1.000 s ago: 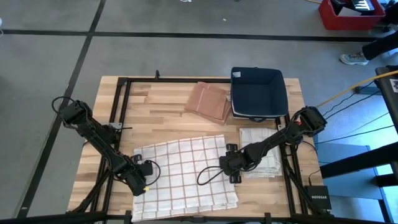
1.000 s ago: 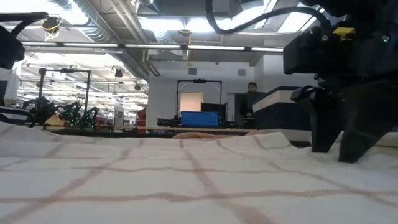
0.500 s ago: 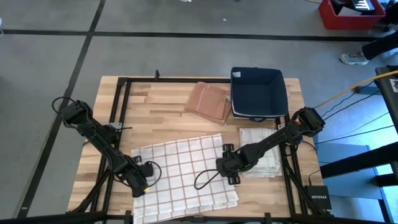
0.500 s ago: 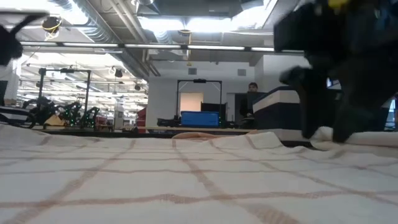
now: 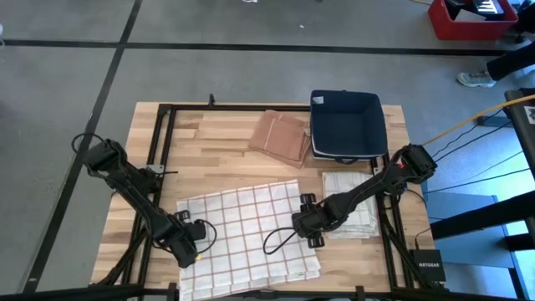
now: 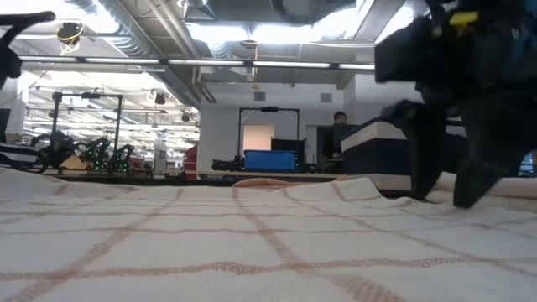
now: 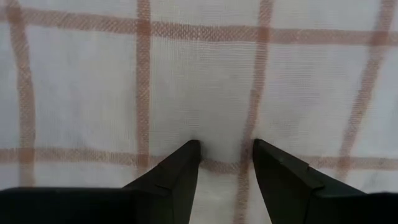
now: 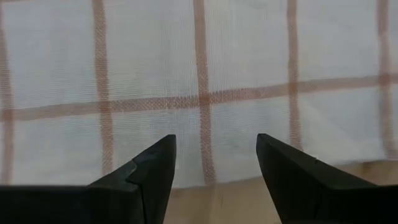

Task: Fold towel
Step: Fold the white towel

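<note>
The towel is thin woven cloth, matt white with a rust-coloured check; its weave shows coarse and open in the left wrist view. The table is pale wood in glued strips, smooth with a faint sheen, framed by black metal rails. Near its far edge lies a folded cloth, matt terracotta. The bin at the far right corner looks like dark blue plastic, smooth. The folded stack by the right edge is pale matt cloth. The left gripper and right gripper have matt black fingers, seemingly hard plastic.
</note>
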{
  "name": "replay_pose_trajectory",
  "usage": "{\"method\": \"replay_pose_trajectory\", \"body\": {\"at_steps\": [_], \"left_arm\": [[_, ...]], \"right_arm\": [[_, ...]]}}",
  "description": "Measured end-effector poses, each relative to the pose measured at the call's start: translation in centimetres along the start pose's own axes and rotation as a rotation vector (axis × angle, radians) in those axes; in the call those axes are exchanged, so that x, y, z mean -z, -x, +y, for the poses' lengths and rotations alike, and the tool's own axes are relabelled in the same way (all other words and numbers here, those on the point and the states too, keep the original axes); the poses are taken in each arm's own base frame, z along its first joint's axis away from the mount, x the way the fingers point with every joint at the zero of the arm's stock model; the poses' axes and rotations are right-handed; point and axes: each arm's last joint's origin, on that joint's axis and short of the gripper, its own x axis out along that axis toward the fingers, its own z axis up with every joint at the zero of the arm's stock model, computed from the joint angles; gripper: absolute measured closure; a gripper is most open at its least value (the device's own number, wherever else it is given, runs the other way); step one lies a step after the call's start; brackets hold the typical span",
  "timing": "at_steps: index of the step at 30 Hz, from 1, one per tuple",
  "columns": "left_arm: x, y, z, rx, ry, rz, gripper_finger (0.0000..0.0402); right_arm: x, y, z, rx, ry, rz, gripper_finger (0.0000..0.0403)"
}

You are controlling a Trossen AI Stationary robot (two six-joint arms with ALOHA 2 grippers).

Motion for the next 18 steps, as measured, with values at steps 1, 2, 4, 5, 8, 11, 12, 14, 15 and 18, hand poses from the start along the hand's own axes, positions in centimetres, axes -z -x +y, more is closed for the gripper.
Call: {"method": "replay_pose_trajectory", "body": {"at_steps": [1, 2, 4, 5, 8, 11, 12, 14, 15, 18], "left_arm": [[0.0, -0.3, -0.1, -0.002, -0.010, 0.001, 0.0254], [0.0, -0.5, -0.2, -0.009, -0.024, 0.001, 0.0254], [0.0, -1.0, -0.4, -0.015, -0.033, 0.001, 0.0254], [-0.1, -1.1, -0.4, -0.017, -0.030, 0.001, 0.0254], [0.0, -1.2, -0.4, -0.026, -0.030, 0.006, 0.0254], [0.0, -1.2, -0.3, -0.032, -0.027, 0.013, 0.0254], [0.0, -1.2, -0.3, -0.033, -0.024, 0.013, 0.0254], [0.1, -1.2, -0.3, -0.034, -0.023, 0.015, 0.0254], [0.1, -1.2, -0.3, -0.034, -0.010, 0.016, 0.0254], [0.1, -1.2, -0.2, -0.038, 0.022, 0.017, 0.0252]], "right_arm": [[0.3, -0.3, 0.0, -0.001, -0.009, -0.002, 0.0178], [0.6, -0.6, -0.1, -0.001, -0.015, 0.000, 0.0178], [1.0, -0.9, -0.2, -0.004, -0.017, 0.001, 0.0178], [1.1, -1.0, -0.2, -0.006, -0.018, -0.005, 0.0178], [1.1, -1.0, -0.2, -0.007, -0.017, -0.006, 0.0178], [0.8, -0.7, -0.2, -0.009, -0.009, -0.003, 0.0178], [0.7, -0.4, -0.1, -0.011, -0.009, -0.009, 0.0178], [0.1, 0.3, -0.1, -0.020, -0.009, -0.039, 0.0178], [-0.2, 0.6, 0.0, -0.025, -0.008, -0.055, 0.0178], [-0.6, 0.9, 0.1, -0.033, 0.019, -0.077, 0.0178]]}}
